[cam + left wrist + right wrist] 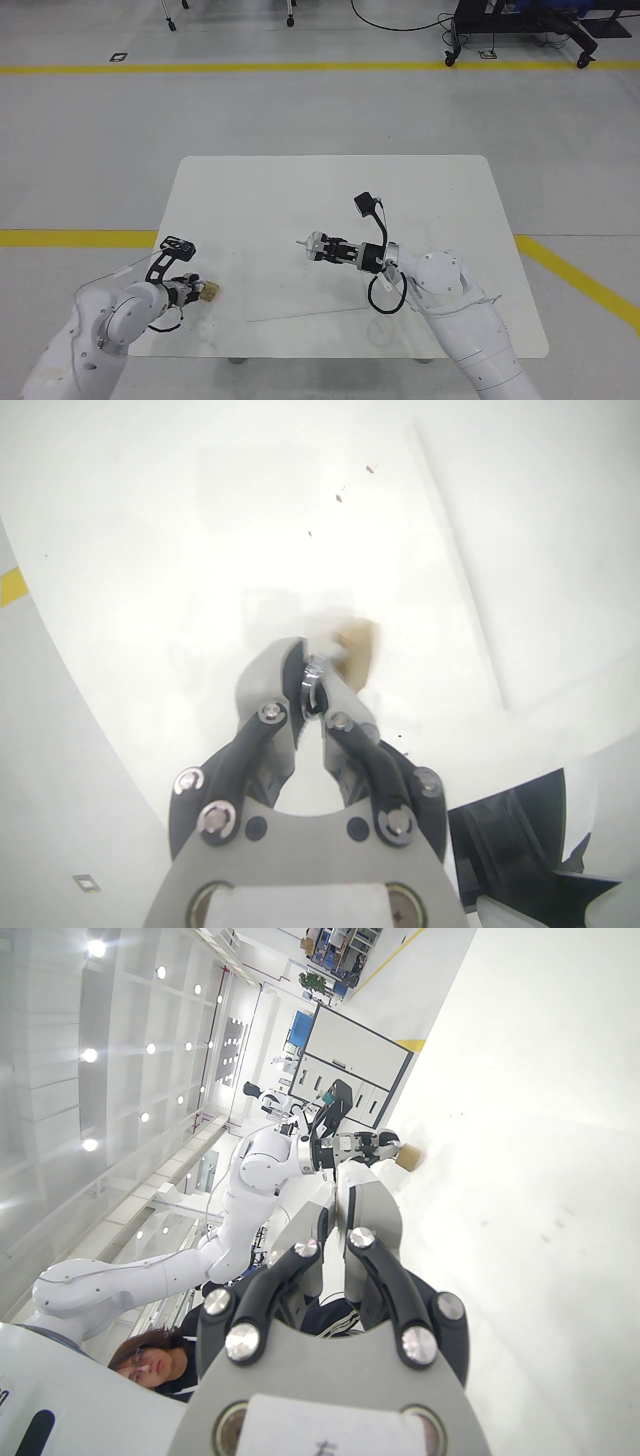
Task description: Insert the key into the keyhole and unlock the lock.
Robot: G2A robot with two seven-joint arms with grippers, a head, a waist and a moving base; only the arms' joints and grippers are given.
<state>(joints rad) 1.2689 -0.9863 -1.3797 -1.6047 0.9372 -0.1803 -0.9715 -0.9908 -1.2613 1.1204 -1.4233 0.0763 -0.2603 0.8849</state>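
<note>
A small brass padlock (209, 292) hangs near the table's front left corner. My left gripper (314, 672) is shut on its metal shackle (311, 685), and the brass body (357, 647) sticks out past the fingertips. The right wrist view shows the same padlock (411, 1156) farther off, in the left gripper (392, 1144). My right gripper (306, 244) is above the middle of the table and points toward the left arm. Its fingers (370, 1208) are pressed together on a thin key (301, 243), of which just a small tip shows. The two grippers are well apart.
The white table (420, 190) has rounded corners, and a faint thin rectangular sheet (300, 300) lies near its front edge. Yellow floor lines (300, 68) run behind and beside the table. Wheeled equipment (520, 25) stands far back right.
</note>
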